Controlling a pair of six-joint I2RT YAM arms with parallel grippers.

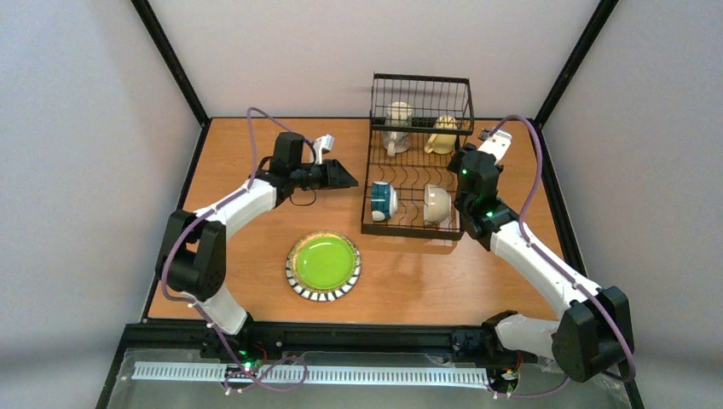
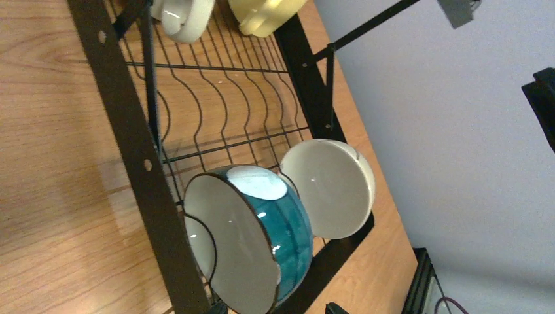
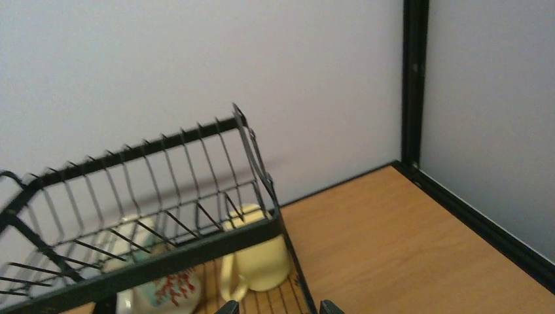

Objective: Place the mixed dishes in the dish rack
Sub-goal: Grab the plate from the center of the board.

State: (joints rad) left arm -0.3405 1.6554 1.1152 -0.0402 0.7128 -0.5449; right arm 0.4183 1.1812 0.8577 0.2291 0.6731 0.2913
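Soft, even overhead light on the orange bench (image 1: 247, 153), broad glare on the lime-green plate (image 1: 322, 262), small white highlights on the teal-banded cup (image 2: 291, 229), faint dish rack (image 2: 131, 131) shadow on the wood, overhead view hazy along its bottom edge, wrist views slightly soft

We've got a lime-green plate (image 1: 322, 264) with a black-and-white striped rim, on an orange-brown woodgrain table (image 1: 409, 273). The dish rack (image 2: 127, 124) is plain black wire. In it we see a cup (image 2: 291, 229) with a glossy teal band, cream inside with a dark edge, and a cream-white bowl (image 2: 330, 190). There's a pale yellow mug (image 3: 258, 258) and a white mug (image 3: 160, 288) with a red branchy print plus a bit of teal. The left arm (image 1: 243, 200) and right arm (image 1: 533, 260) are white with black joints and purple cables (image 1: 540, 162). The walls (image 1: 85, 128) are pale grey.
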